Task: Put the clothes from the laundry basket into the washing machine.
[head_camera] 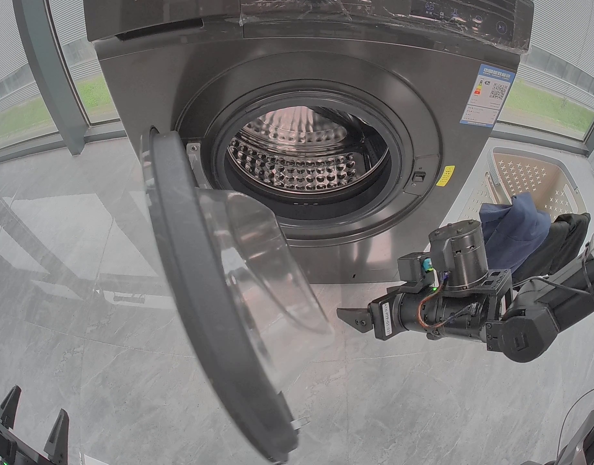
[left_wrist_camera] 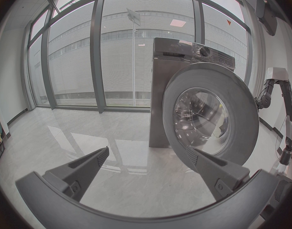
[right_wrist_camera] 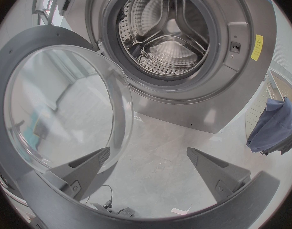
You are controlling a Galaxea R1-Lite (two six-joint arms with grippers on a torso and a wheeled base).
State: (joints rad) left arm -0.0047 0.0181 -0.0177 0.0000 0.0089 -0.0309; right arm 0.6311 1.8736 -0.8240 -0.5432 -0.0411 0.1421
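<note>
1. Two garments, a dark blue cloth garment (head_camera: 513,230) and a black garment (head_camera: 565,240) touching it, heaped together in the beige perforated plastic laundry basket (head_camera: 536,172) and spilling over its near rim; well behind the right fingertips, back beside the forearm.
2. Basket set on the floor just beside the grey front-loading washing machine (head_camera: 148,92), on the same side as the right arm.
3. Right gripper (head_camera: 352,320) held low above the floor before the machine's front panel; fingers (right_wrist_camera: 88,164) spread wide, gripping nothing.
4. Just ahead of those fingertips: the round grey-rimmed door (head_camera: 193,305) with its bulging clear glass, swung open. Beyond and above them: the perforated steel drum (head_camera: 290,163), mouth open to view.
5. Left gripper (head_camera: 35,414) low and well apart from the machine, on the far side of the open door from the right gripper; fingers (left_wrist_camera: 85,167) likewise spread wide, gripping nothing. Past these fingertips: the door's outer face, with the machine behind it.
6. Under both sets of fingers: pale grey glossy tiled floor (head_camera: 116,356). Behind the machine: tall windows.
</note>
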